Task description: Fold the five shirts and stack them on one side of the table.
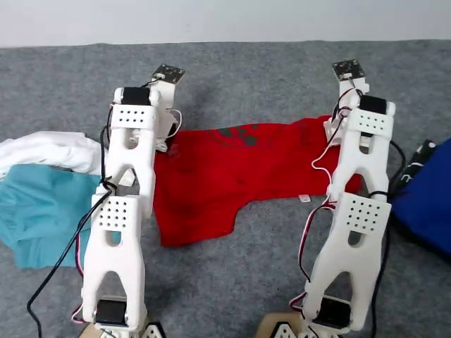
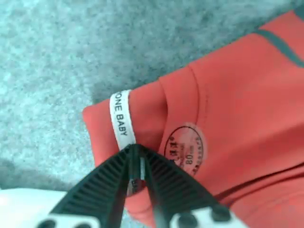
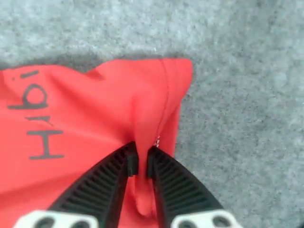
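A red shirt (image 1: 225, 176) lies spread across the middle of the grey table between the two arms, dark print on its far part. My left gripper (image 2: 135, 161) is shut on the red shirt (image 2: 228, 118) at its collar edge, by the white label strip (image 2: 119, 118). My right gripper (image 3: 141, 161) is shut on a pinched fold of the red shirt (image 3: 85, 118) near its corner hem. In the high view the left arm (image 1: 134, 141) stands over the shirt's left end, the right arm (image 1: 363, 148) over its right end. A teal shirt (image 1: 42, 211), a white shirt (image 1: 49, 151) and a blue shirt (image 1: 426, 204) lie at the sides.
Teal and white shirts are heaped at the left edge, the blue shirt at the right edge with a dark object (image 1: 423, 151) beside it. Bare grey carpet-like surface (image 1: 246, 77) stretches behind the arms and in front of the red shirt.
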{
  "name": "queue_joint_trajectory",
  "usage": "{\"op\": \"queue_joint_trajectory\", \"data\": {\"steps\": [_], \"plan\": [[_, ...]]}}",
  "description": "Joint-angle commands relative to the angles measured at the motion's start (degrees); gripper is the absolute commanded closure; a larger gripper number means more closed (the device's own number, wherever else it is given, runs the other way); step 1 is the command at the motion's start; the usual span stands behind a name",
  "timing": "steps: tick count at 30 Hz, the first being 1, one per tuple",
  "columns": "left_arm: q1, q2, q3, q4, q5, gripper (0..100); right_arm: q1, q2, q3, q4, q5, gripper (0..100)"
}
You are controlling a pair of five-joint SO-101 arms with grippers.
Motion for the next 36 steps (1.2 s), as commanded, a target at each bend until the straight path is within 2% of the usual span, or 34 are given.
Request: {"op": "queue_joint_trajectory", "data": {"steps": [1,3,8,16,20,25,28,33,36], "plan": [[1.1,-0.8,-1.9,1.6,0.0,100,0.4,-1.5,-1.8,-0.1,0.6,98.0],[1.1,-1.8,-1.9,1.6,0.0,100,0.0,-1.5,-3.9,1.5,0.6,93.9],[1.5,-8.0,-1.8,1.6,0.0,100,-1.6,-1.3,-11.1,7.2,0.4,75.7],[4.2,-18.8,-1.5,1.6,0.0,100,-3.6,-1.0,-26.1,17.0,0.4,74.1],[5.1,-21.0,-0.9,1.7,0.0,100,-4.7,-0.9,-29.9,19.4,0.4,74.2],[6.9,-21.0,5.4,1.6,0.0,100,-6.7,0.7,-28.8,18.1,0.3,75.8],[7.9,-20.9,11.2,0.4,-0.1,100,-8.0,3.7,-28.7,14.5,0.5,83.1],[8.7,-20.8,20.9,-6.2,-0.3,100,-7.6,10.2,-28.7,5.3,0.6,96.1],[8.7,-20.8,24.7,-8.2,-0.4,100,-6.9,13.2,-28.7,2.3,0.6,98.8]]}}
